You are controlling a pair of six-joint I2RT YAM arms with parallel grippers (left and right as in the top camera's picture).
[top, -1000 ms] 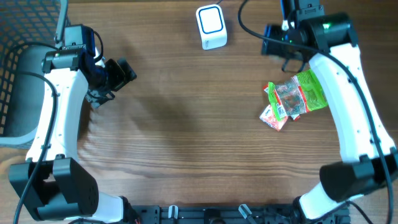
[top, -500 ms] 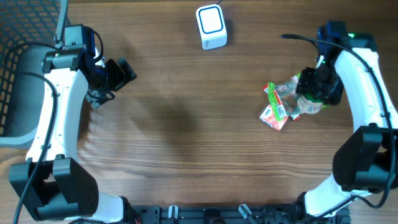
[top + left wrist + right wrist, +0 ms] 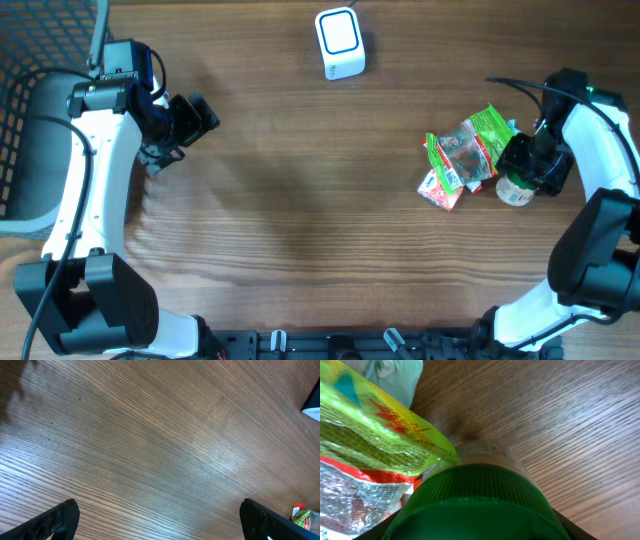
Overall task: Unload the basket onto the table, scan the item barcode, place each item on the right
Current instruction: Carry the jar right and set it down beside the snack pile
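The item, a small jar with a ribbed green lid (image 3: 485, 485), stands at the table's right side (image 3: 515, 192), just right of a pile of snack packets (image 3: 462, 160). My right gripper (image 3: 530, 165) is down over the jar, and its jaws (image 3: 479, 529) are shut on the lid from both sides. The white scanner with a blue outline (image 3: 339, 43) stands at the back centre, and its corner shows in the left wrist view (image 3: 312, 405). My left gripper (image 3: 198, 115) hovers at the left, open and holding nothing (image 3: 160, 520).
A green packet (image 3: 375, 425) leans against the jar's left side. A black mesh basket (image 3: 25, 70) sits at the far left edge. Bare wooden tabletop (image 3: 300, 210) lies between the two arms.
The right arm has swung from the back, near the scanner, forward past the packets and down with the jar already in its grip. The left arm has not moved.
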